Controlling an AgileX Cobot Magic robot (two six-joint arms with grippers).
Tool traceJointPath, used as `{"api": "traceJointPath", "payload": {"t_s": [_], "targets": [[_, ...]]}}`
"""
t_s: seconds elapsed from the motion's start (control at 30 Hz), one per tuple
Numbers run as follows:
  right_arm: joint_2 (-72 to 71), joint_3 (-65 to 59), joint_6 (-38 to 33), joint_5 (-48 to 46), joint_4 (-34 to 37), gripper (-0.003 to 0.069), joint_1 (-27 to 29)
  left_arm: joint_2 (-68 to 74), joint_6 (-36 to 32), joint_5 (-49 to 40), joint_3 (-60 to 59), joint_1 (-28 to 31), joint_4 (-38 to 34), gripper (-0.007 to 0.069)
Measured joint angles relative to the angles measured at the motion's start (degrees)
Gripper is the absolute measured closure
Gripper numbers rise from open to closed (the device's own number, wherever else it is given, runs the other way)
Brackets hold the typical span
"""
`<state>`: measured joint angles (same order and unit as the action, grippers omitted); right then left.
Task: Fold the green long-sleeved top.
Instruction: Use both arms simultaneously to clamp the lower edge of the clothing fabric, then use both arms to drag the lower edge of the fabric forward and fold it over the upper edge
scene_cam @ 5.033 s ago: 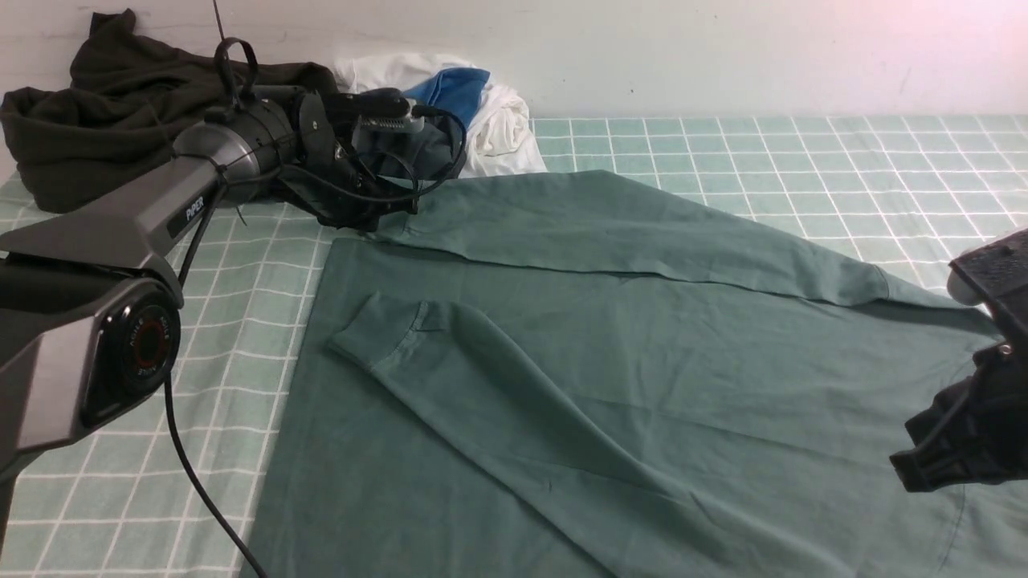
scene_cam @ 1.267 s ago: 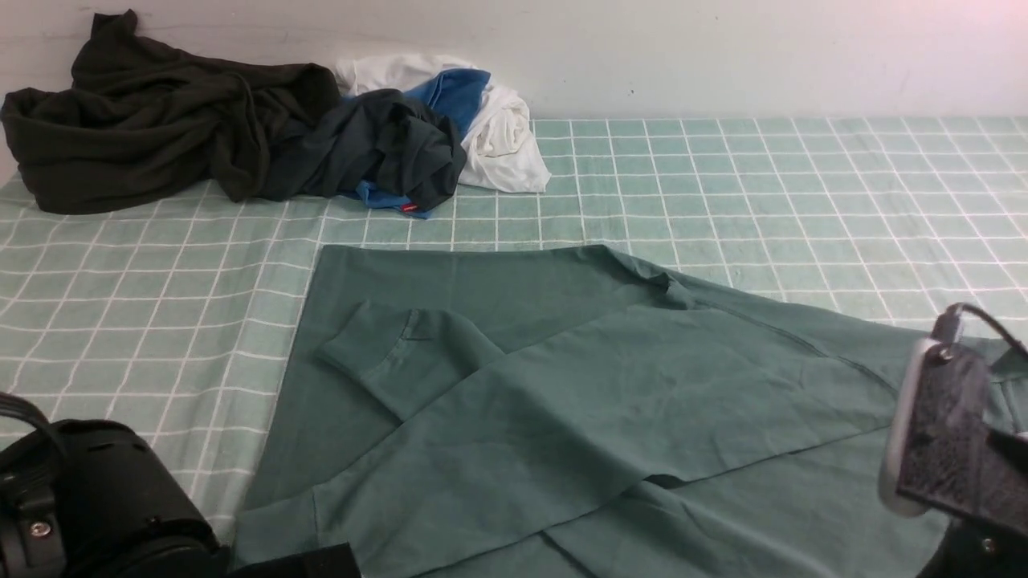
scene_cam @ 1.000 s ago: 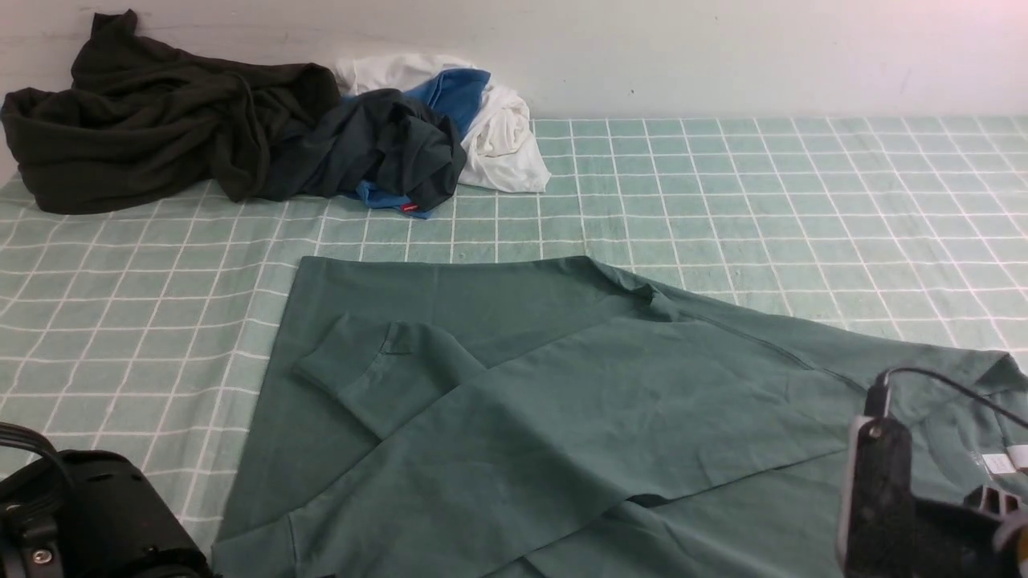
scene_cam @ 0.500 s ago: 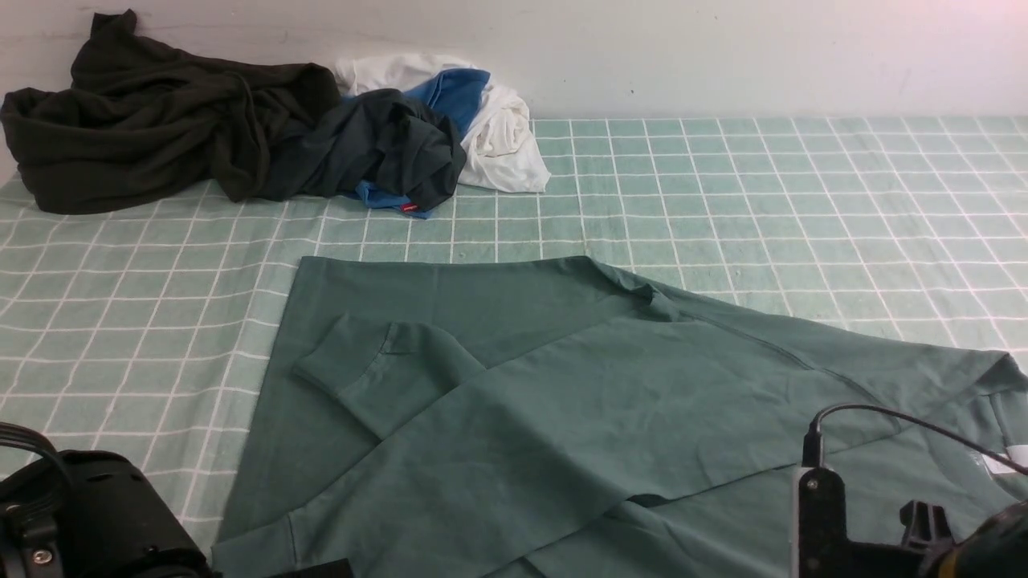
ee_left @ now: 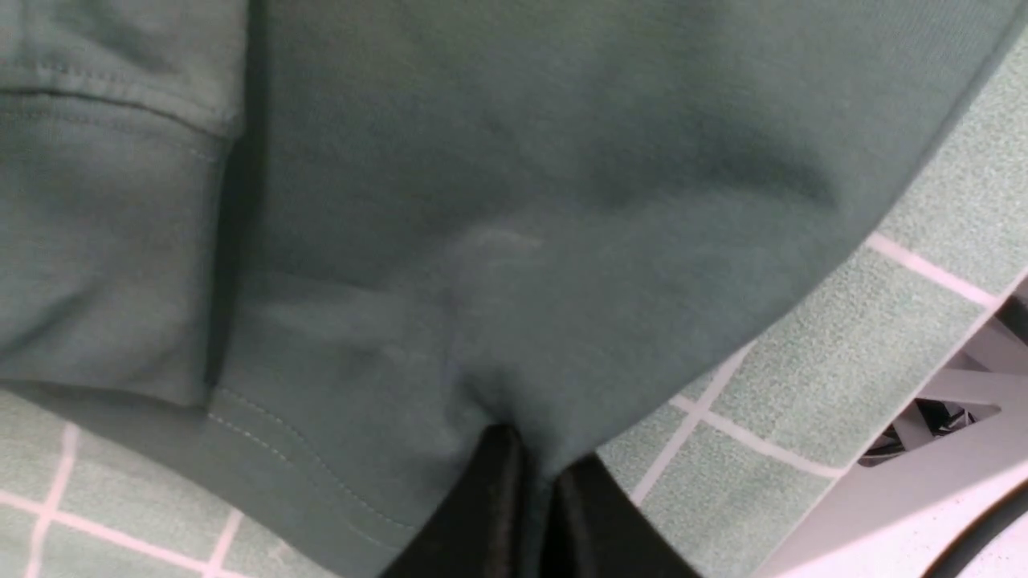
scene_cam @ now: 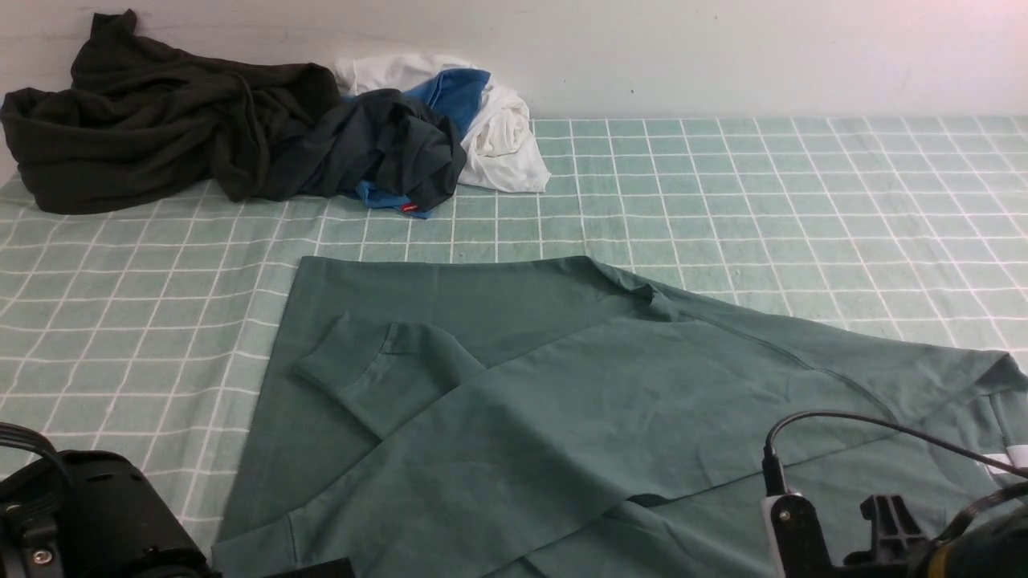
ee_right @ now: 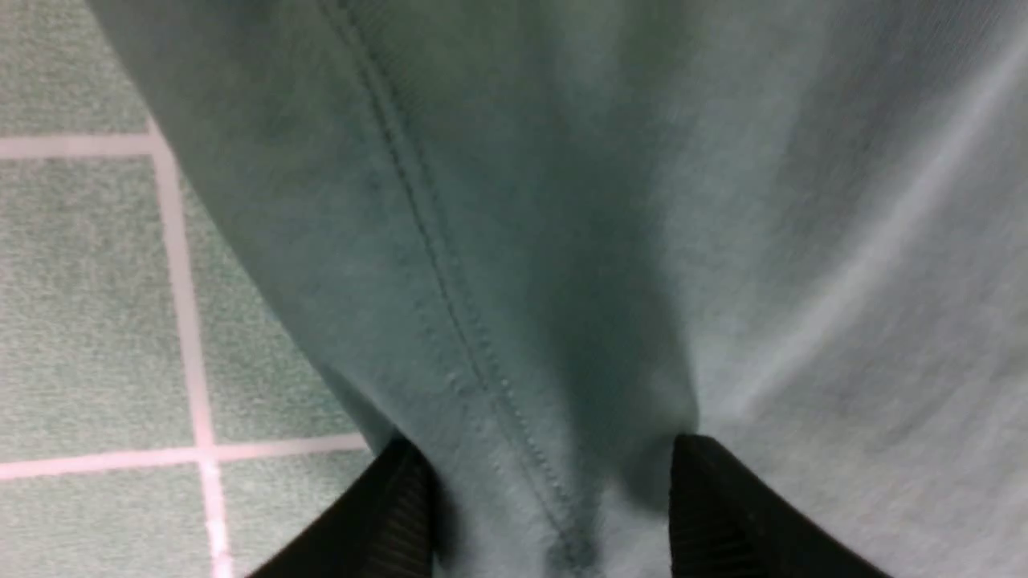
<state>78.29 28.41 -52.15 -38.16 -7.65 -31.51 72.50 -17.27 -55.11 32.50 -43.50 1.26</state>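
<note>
Pinching the green long-sleeved top (scene_cam: 562, 401), spread in front of the clothes heap (scene_cam: 241, 136), with left gripper (ee_left: 536, 470) clamped on its edge, right gripper (ee_right: 546, 453) apart astride a seam. Could slip and skew the fold if pulled before closing.

The top (scene_cam: 562, 417) ran off the front view's near and right edges, its label (scene_cam: 1013, 457) half cut; cloth hid the fingertips of the left gripper (ee_left: 536, 474); around the right gripper (ee_right: 554, 449) we found the cloth blurred, the fingers cut short.
</note>
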Motion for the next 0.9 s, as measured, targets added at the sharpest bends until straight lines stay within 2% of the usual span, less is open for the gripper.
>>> {"api": "traceJointPath", "payload": {"t_s": [0.17, 0.27, 0.37, 0.47, 0.77, 0.9], "targets": [[1.65, 0.19, -1.52, -0.66, 0.56, 0.0347, 0.00, 0.00, 0.00, 0.06, 0.00, 0.00, 0.00, 0.0618], [2.36, 0.52, -1.63, -1.84, 1.37, 0.0429, 0.00, 0.00, 0.00, 0.06, 0.00, 0.00, 0.00, 0.0618], [2.34, 0.59, -1.63, -2.66, 2.00, 0.0565, 0.00, 0.00, -0.05, -0.13, 0.00, 0.00, 0.00, 0.0618], [1.58, 0.54, -1.63, -2.11, 2.00, 0.0638, 0.00, 0.00, -0.05, -0.58, 0.00, 0.00, 0.00, 0.0618], [-3.12, 7.78, 0.56, -8.68, 0.66, 0.0648, 0.00, 0.00, 2.17, -6.83, 7.63, 0.47, 3.04, 0.0618], [-2.08, 17.27, 0.73, -10.21, 0.46, 0.0648, 1.81, 0.75, 2.01, -7.87, 16.95, 6.81, 5.22, 0.0617]]}}
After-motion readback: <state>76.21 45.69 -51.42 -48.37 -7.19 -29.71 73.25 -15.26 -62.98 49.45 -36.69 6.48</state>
